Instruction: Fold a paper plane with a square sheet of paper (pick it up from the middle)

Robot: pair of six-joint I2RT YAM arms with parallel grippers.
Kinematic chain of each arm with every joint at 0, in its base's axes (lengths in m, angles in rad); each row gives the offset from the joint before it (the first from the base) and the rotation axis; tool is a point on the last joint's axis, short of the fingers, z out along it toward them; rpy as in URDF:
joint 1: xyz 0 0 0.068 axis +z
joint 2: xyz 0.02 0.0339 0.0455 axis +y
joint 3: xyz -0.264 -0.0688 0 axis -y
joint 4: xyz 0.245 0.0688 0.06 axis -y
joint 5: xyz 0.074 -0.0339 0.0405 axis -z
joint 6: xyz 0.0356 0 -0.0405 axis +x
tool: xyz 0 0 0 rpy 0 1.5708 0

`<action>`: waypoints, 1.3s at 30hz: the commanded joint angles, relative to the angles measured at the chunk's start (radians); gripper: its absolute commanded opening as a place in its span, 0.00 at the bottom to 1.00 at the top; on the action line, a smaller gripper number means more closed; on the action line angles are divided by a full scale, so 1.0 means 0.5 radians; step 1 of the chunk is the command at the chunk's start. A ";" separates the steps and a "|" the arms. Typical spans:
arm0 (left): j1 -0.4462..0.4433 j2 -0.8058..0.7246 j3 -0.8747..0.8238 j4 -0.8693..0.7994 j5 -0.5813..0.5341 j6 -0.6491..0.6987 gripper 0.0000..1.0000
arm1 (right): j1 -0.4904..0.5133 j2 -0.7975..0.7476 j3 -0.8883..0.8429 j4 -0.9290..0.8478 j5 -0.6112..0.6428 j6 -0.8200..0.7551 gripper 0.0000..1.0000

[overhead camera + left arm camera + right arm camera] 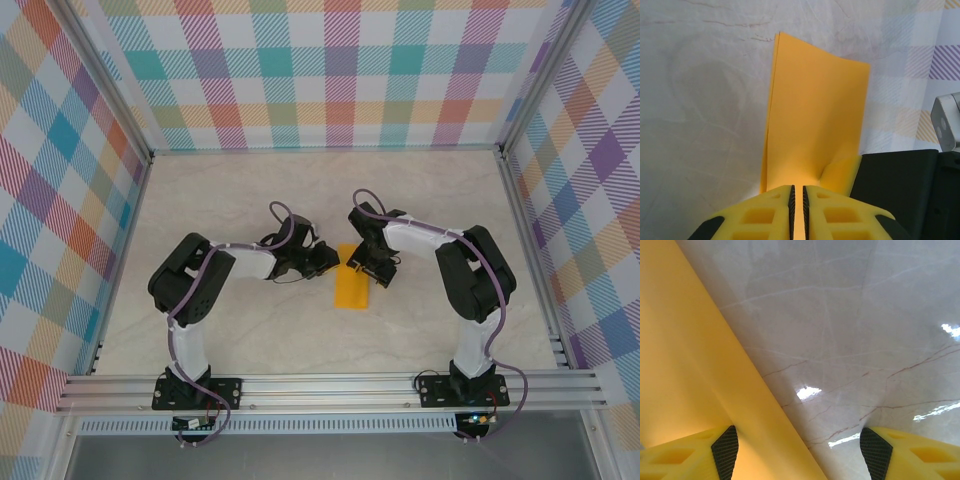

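I see left fingers (pixel 767 217) closing over the folded paper (pixel 815 125), right fingers (pixel 902 452) spread wide, straddling its long edge over the tabletop (pixel 865 340).

On my left wrist camera, the left gripper (pixel 798 190) is at the bottom edge. Its two yellow fingers (pixel 760 217) are almost together, and a thin orange line of paper runs down the narrow gap between the black ribbed pads (pixel 791 197). From there rises the orange-yellow sheet of paper (pixel 815 115). It is folded, with two layers showing along its left edge and a small buckle close to the right finger. Behind it is the pale marbled table (pixel 700 100). Just beside the paper's lower right corner I see a black housing (pixel 895 190) and, above it, a grey metal part (pixel 946 120).
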 commanded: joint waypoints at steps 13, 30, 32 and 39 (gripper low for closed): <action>-0.062 0.133 0.126 -0.219 0.002 0.057 0.10 | -0.003 0.187 -0.121 0.060 -0.058 0.005 0.70; -0.063 0.206 0.208 -0.677 -0.172 0.214 0.08 | -0.057 -0.449 -0.158 0.198 -0.071 -0.331 0.73; -0.063 0.230 0.230 -0.729 -0.182 0.230 0.07 | -0.081 -0.550 -0.207 0.240 -0.102 -0.373 0.72; -0.070 0.299 0.265 -0.809 -0.196 0.249 0.07 | -0.095 -0.656 -0.348 0.586 -0.513 -0.575 0.45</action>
